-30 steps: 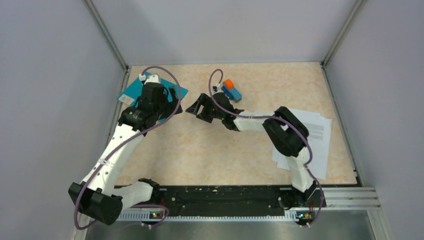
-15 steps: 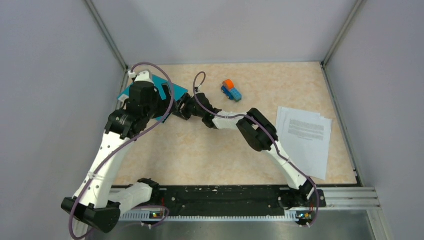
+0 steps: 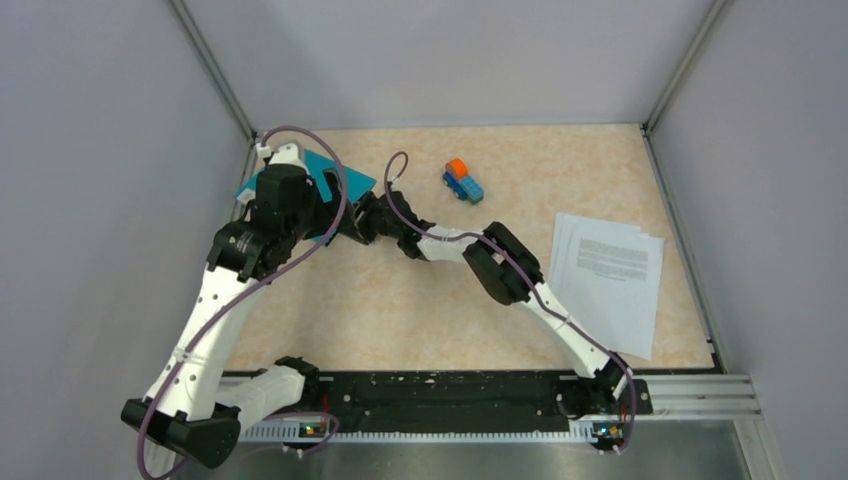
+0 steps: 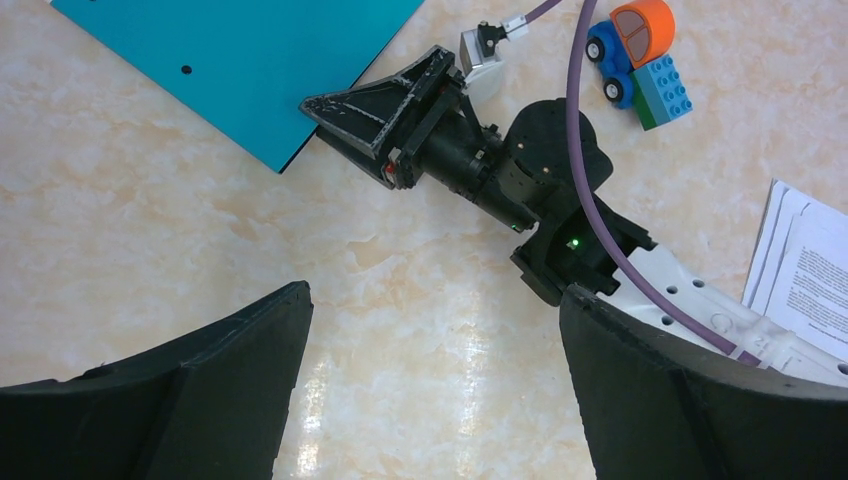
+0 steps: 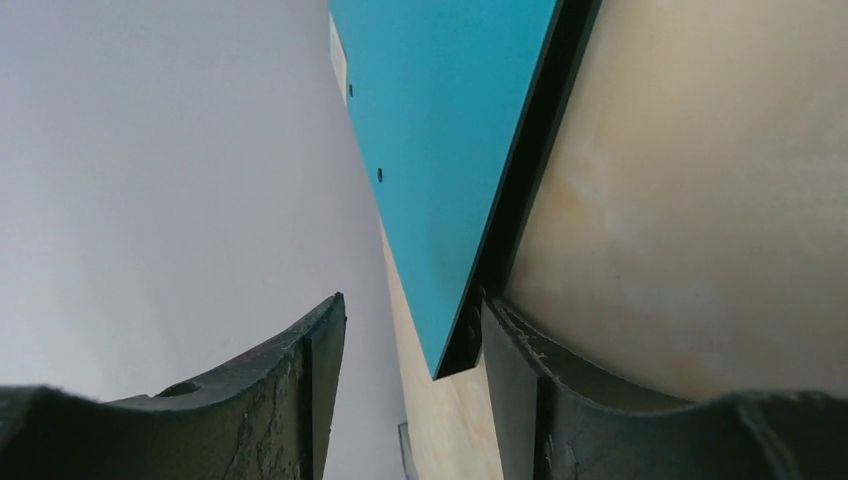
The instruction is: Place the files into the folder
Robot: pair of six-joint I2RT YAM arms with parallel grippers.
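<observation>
Right tool (image 5: 410,320) straddles a corner of the closed teal folder (image 4: 250,60), far left on the worktop (image 3: 400,310), jaws not yet clamped; left tool (image 4: 435,300) hovers wide open. The files (image 3: 610,275) lie well apart, right. Catching only the top cover likely needs a shallow bite.

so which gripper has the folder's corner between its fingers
The right gripper: the folder corner sits between its fingers. The left gripper hovers open above, holding nothing.
</observation>
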